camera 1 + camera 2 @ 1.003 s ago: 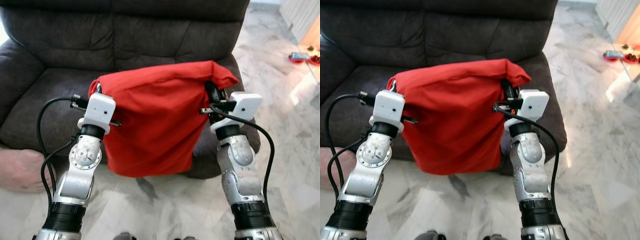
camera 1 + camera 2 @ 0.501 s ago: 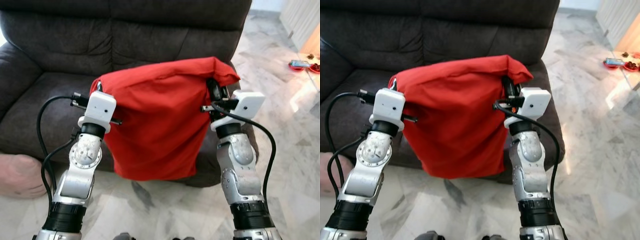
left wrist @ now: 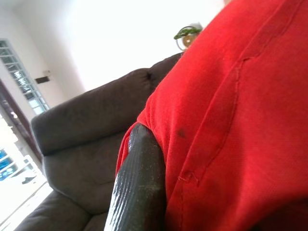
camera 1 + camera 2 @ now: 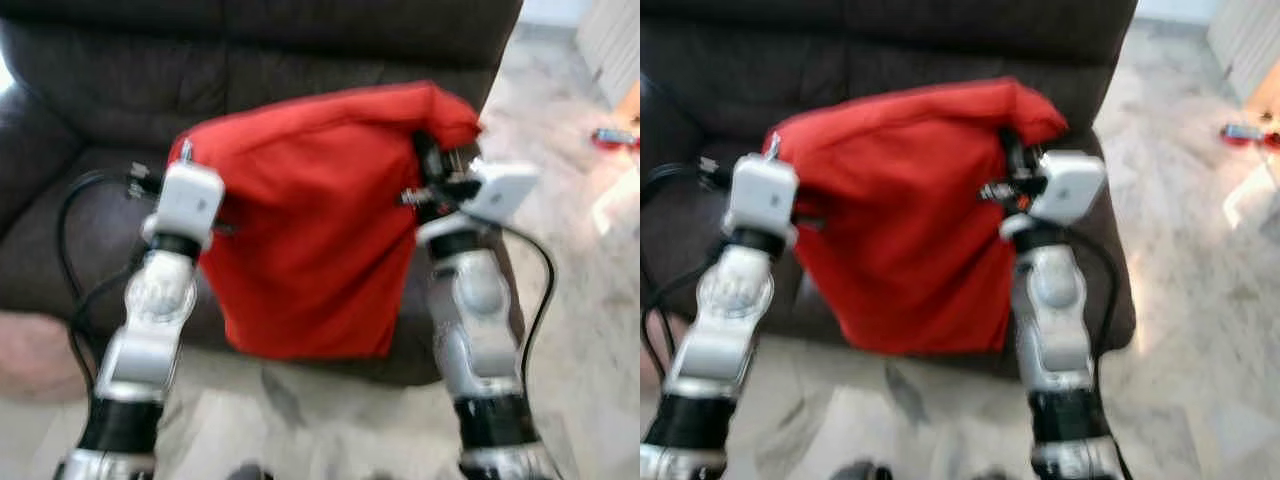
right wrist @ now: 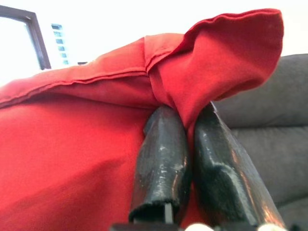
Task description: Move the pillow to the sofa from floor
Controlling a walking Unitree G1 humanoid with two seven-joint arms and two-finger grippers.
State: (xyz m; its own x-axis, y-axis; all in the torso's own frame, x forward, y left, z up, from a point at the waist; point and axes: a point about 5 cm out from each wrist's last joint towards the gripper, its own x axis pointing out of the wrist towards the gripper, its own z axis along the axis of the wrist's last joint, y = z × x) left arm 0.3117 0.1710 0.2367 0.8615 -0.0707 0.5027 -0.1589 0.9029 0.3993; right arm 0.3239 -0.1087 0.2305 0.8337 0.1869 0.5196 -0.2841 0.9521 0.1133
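A red pillow hangs in the air in front of the dark grey sofa, over the seat's front edge. My left gripper holds its upper left corner; one black finger presses against the red cloth in the left wrist view. My right gripper is shut on the upper right corner, and in the right wrist view a fold of cloth is pinched at the right gripper. The pillow's lower edge hangs free above the floor. Both eye views are blurred.
Marble floor runs along the right of the sofa. Small red things lie on the floor at the far right. A pinkish rounded thing lies on the floor at the lower left, by the sofa's front.
Both arms have lifted the pillow higher against the sofa's backrest. The sofa looms a little larger and the picture has gone blurred, so the camera is moving.
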